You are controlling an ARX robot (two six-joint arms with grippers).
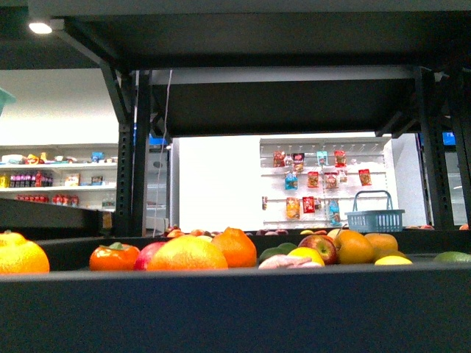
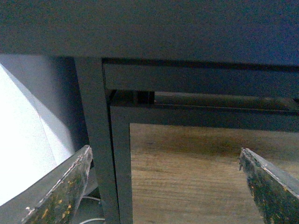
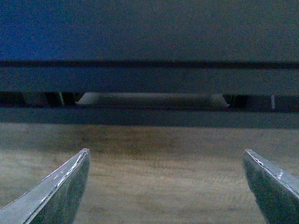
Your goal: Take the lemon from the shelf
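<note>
The black shelf [image 1: 221, 309] fills the front view, and its tray tier behind a raised front lip holds mixed fruit. A small yellow lemon [image 1: 393, 259] lies at the right of the tray, and another yellow fruit [image 1: 306, 254] sits near the middle. Neither gripper shows in the front view. My left gripper [image 2: 165, 150] is open and empty, below a shelf tier and next to a black upright post [image 2: 96, 140]. My right gripper [image 3: 166, 150] is open and empty, facing the shelf's low horizontal rails [image 3: 149, 79]. No fruit shows in either wrist view.
Oranges [image 1: 235, 246], a tomato-like red fruit [image 1: 113, 256], an apple [image 1: 319, 246] and a green fruit [image 1: 452, 257] share the tray. The tier above [image 1: 280, 103] hangs low over it. A blue basket [image 1: 374, 218] stands behind. Wooden floor [image 2: 187, 186] lies under both grippers.
</note>
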